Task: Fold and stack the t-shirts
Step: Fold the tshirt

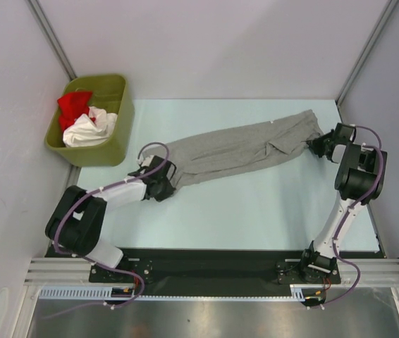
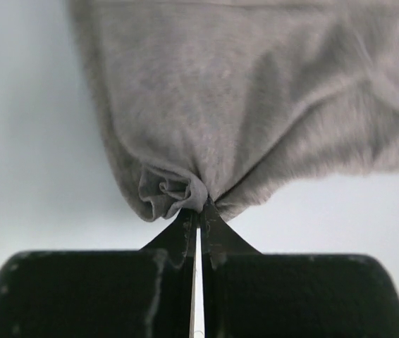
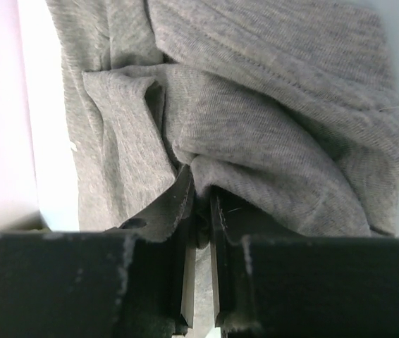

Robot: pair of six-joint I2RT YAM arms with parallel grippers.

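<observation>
A heather-grey t-shirt (image 1: 242,146) lies bunched in a long strip across the pale table, from lower left to upper right. My left gripper (image 1: 167,180) is shut on its left end; in the left wrist view the cloth (image 2: 256,91) puckers into the pinched fingertips (image 2: 217,229). My right gripper (image 1: 317,145) is shut on the shirt's right end, with a fold of grey fabric (image 3: 277,120) caught between its narrow jaws. A red t-shirt (image 1: 74,105) and a white t-shirt (image 1: 88,131) sit crumpled in the bin.
An olive-green plastic bin (image 1: 112,149) stands at the table's far left corner. Grey walls close the table on three sides, with the right wall next to my right arm (image 1: 358,176). The arm bases sit on a black rail (image 1: 206,271) at the near edge.
</observation>
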